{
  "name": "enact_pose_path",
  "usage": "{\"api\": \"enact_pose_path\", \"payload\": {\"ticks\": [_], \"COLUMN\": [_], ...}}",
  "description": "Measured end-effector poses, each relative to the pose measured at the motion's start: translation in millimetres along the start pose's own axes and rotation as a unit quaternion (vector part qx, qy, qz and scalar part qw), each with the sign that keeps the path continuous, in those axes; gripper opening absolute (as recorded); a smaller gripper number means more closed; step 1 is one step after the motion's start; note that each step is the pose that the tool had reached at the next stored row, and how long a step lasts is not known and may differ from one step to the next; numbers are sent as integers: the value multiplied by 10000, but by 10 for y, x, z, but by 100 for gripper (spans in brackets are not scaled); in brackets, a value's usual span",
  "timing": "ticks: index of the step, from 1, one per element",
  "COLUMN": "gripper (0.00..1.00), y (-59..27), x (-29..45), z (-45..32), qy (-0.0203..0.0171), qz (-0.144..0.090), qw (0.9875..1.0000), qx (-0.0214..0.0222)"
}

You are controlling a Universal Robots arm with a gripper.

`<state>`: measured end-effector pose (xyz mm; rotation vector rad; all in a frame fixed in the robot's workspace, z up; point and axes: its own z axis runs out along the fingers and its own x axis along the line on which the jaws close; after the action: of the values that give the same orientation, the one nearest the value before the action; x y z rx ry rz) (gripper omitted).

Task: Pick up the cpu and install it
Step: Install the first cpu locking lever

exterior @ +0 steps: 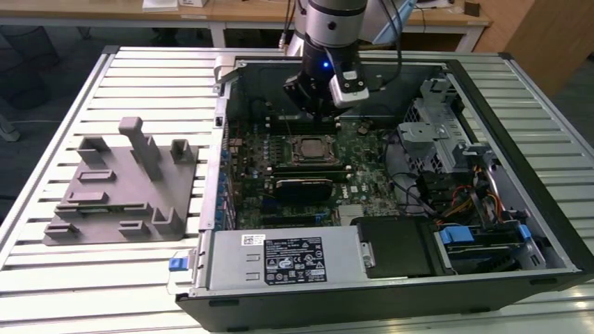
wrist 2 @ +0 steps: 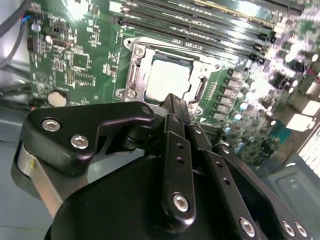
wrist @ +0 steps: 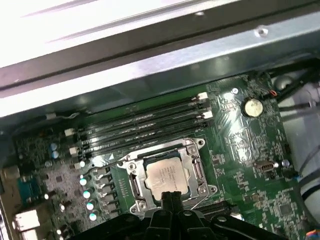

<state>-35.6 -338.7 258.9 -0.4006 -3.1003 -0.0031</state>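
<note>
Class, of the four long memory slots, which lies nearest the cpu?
The slot bordering the socket holding the cpu; the other three lie beyond it, toward the case wall.

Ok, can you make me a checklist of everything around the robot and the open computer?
Surface: slatted metal table.
Job's things: cpu lies in its socket on the green board inside the open computer case.
Clutter: grey tray with posts, beside the case on the exterior view's left.
Grippers: tool shut, holding nothing, close to the cpu.
Cables: coloured wires bundled inside the case.
Surroundings: wooden desks behind the table.
</note>
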Motion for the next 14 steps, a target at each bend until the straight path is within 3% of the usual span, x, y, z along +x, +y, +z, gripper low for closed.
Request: {"api": "enact_pose_path", "payload": {"ticks": [5,10,14], "gripper": [11,11,11], "y": [0,0,-12], "x": [0,0,37], "z": [4,8,10], "qy": [0,0,-1], "qz": [-457,-895,-1013], "qw": [9990,9960,9949], "qx": [7,13,14]}}
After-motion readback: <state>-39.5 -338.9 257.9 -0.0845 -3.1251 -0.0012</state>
